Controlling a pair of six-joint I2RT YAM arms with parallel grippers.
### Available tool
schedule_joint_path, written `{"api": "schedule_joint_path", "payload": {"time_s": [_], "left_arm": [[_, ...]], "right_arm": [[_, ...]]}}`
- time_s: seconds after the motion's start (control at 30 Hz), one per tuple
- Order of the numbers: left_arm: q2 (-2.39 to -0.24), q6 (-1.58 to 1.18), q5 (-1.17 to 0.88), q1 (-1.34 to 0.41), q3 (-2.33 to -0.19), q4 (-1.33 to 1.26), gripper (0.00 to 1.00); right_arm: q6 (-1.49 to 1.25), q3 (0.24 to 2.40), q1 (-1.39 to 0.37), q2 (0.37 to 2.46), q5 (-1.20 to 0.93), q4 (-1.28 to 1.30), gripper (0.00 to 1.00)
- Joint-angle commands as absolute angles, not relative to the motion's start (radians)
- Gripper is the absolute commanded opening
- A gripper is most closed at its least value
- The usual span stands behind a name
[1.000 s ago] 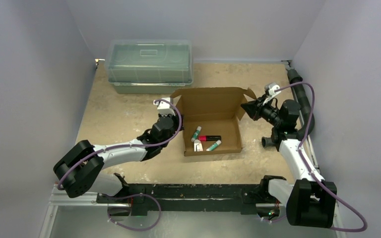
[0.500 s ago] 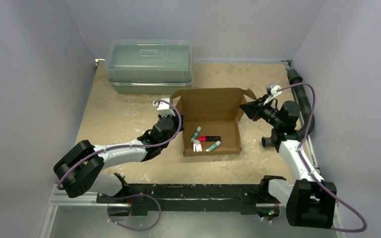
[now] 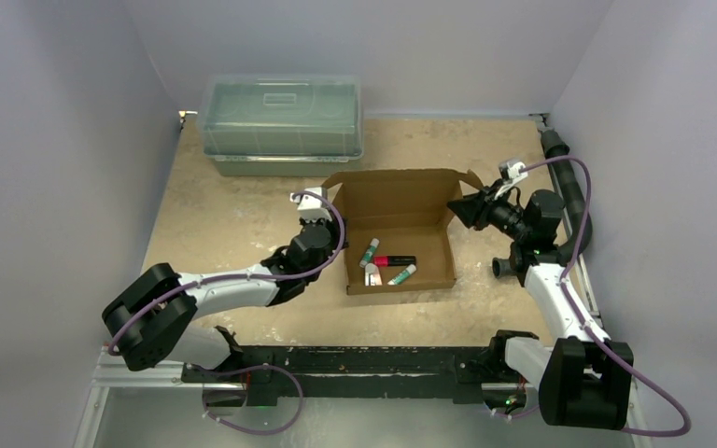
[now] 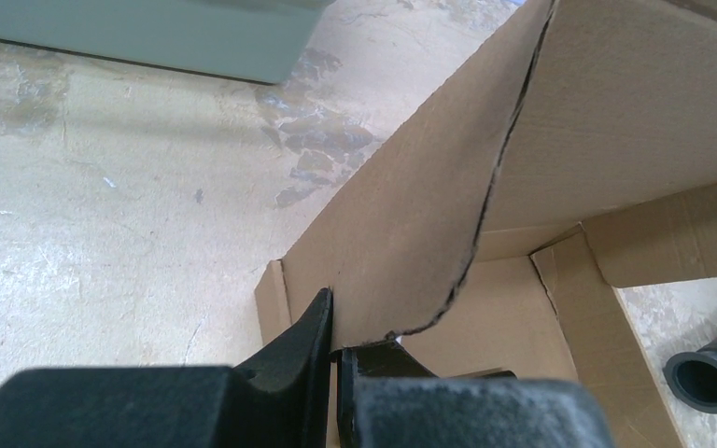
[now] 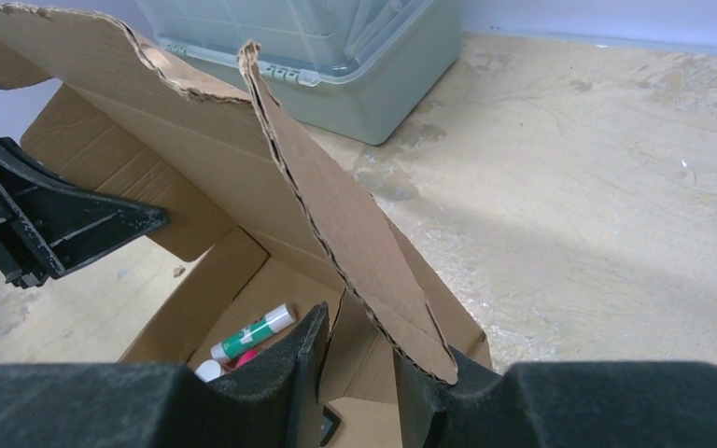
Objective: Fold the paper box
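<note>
The brown paper box (image 3: 398,245) lies open at mid-table, its lid (image 3: 392,191) standing up at the back. Glue sticks (image 3: 370,252) and a red marker (image 3: 394,260) lie inside. My left gripper (image 3: 320,213) is shut on the lid's left side flap (image 4: 411,215); the left wrist view shows its tips (image 4: 336,350) pinching the cardboard edge. My right gripper (image 3: 456,209) is at the lid's right side flap (image 5: 355,233). Its jaws (image 5: 359,364) stand apart astride the flap, which rests against the right finger (image 5: 420,392). A glue stick (image 5: 254,333) shows below.
A clear greenish lidded bin (image 3: 281,121) stands behind the box at the back left, close to the lid. A black corrugated hose (image 3: 571,182) runs along the table's right edge. Walls close in the table on three sides.
The lid has tipped a little toward the box's front. Both grippers have shifted slightly inward with its side flaps. Things inside the box have not moved.
</note>
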State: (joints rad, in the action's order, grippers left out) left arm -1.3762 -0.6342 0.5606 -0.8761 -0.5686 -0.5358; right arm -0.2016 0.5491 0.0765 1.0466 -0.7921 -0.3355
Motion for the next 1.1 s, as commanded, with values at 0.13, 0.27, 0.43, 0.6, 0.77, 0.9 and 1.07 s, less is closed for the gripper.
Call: {"api": "schedule_joint_path", "payload": {"time_s": [0.13,0.27,0.43,0.6,0.77,0.9,1.07], "left_arm": [[-1.403,-0.635,0.498,-0.919,-0.559,-0.517,0.00],[-1.403,-0.629,0.500,-0.923,-0.556,-0.515,0.00],[-1.402,-0.627,0.508,-0.925,-0.547,-0.516,0.00],[-1.400,-0.623,0.515,-0.931,-0.538,-0.518,0.00],[-1.378,-0.642,0.501,-0.933,-0.538,-0.517,0.00],[-1.367,-0.661,0.486,-0.933,-0.548,-0.509,0.00],[-1.368,-0.694,0.463,-0.933,-0.551,-0.512,0.00]], "right_arm": [[-0.144,0.562,0.057,1.056,-0.820,-0.191,0.30],[-0.088,0.585,0.056,1.063,-0.804,-0.122,0.28],[-0.048,0.601,0.057,1.057,-0.772,-0.078,0.28],[-0.020,0.608,0.057,1.043,-0.751,-0.053,0.28],[-0.011,0.609,0.057,1.042,-0.733,-0.048,0.28],[-0.009,0.610,0.057,1.047,-0.729,-0.048,0.27],[-0.006,0.612,0.056,1.052,-0.724,-0.042,0.25]]}}
